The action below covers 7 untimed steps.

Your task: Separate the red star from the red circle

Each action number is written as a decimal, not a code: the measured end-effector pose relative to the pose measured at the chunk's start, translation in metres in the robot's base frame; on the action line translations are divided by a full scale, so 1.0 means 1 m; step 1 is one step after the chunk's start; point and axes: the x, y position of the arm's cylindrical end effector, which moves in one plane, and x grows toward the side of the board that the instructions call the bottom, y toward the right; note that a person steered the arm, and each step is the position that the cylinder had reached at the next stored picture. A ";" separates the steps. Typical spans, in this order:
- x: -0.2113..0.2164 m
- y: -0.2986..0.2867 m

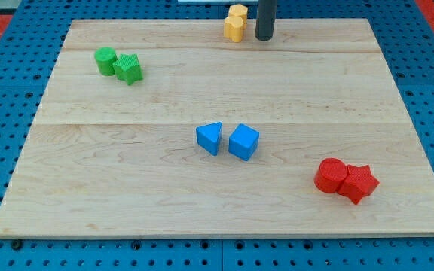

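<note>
The red circle [329,175] and the red star [359,183] lie touching each other near the board's bottom right, the star on the right. My tip [264,38] rests at the view's top, just right of the yellow blocks [236,22], far from both red blocks.
Two yellow blocks sit together at the top edge of the wooden board [126,188]. A green circle [105,59] and a green star [128,68] touch at the upper left. A blue triangle [210,138] and a blue cube [243,141] sit mid-board.
</note>
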 end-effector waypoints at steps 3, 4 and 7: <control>0.059 0.045; 0.113 0.134; 0.354 0.248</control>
